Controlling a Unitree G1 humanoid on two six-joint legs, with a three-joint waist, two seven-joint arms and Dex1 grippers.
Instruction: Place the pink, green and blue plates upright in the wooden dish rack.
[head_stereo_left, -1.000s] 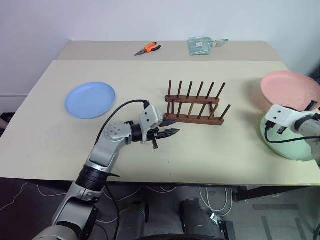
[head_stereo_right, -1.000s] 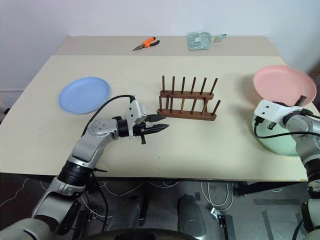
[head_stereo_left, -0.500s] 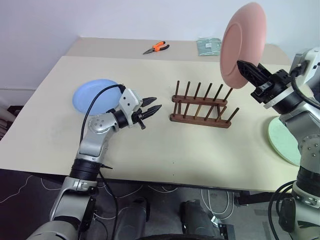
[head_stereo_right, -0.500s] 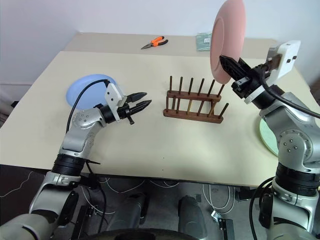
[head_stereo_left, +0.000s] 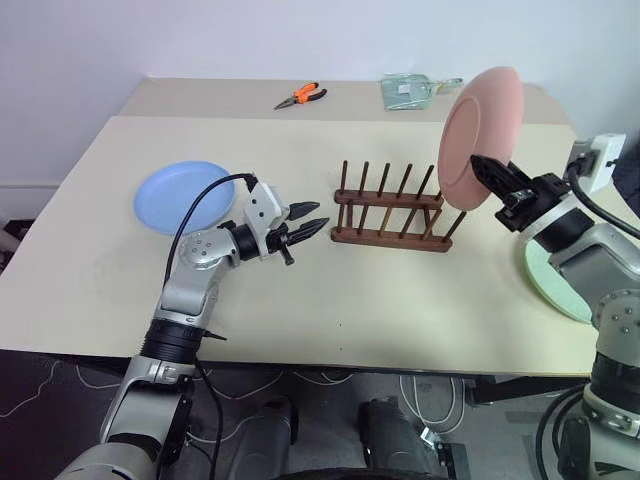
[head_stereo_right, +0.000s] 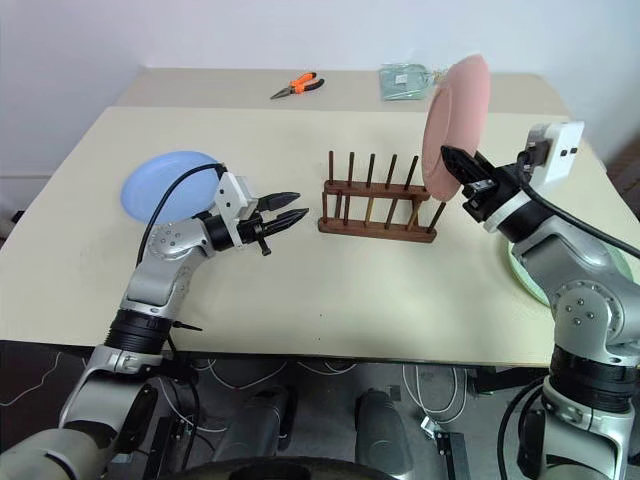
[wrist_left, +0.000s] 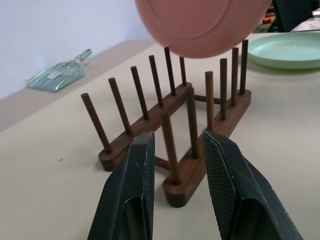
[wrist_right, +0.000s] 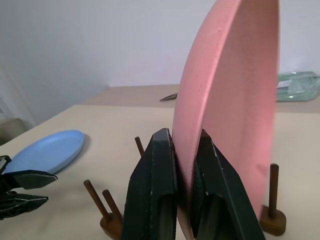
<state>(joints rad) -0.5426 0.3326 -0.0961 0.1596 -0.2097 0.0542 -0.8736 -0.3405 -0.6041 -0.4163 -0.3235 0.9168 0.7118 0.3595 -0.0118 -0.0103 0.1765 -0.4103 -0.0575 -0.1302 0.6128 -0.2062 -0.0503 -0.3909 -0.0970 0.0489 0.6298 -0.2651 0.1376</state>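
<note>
Right gripper (head_stereo_left: 492, 168) clamps round salmon-pink matte plate (head_stereo_left: 480, 137) upright, 3 o'clock end of dark wooden pegged dish rack (head_stereo_left: 390, 210). Left gripper (head_stereo_left: 312, 219), fingers apart, empty, 9 o'clock of rack.

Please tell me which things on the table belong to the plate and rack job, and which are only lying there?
Belong to the job:
- pink plate, held upright in the right gripper
- green plate, flat
- blue plate, flat
- wooden dish rack

Only lying about:
- orange pliers
- clear dustpan

rack (head_stereo_left: 390, 212) centre | blue plate (head_stereo_left: 183, 197) left | green plate (head_stereo_left: 556, 284) right
</note>
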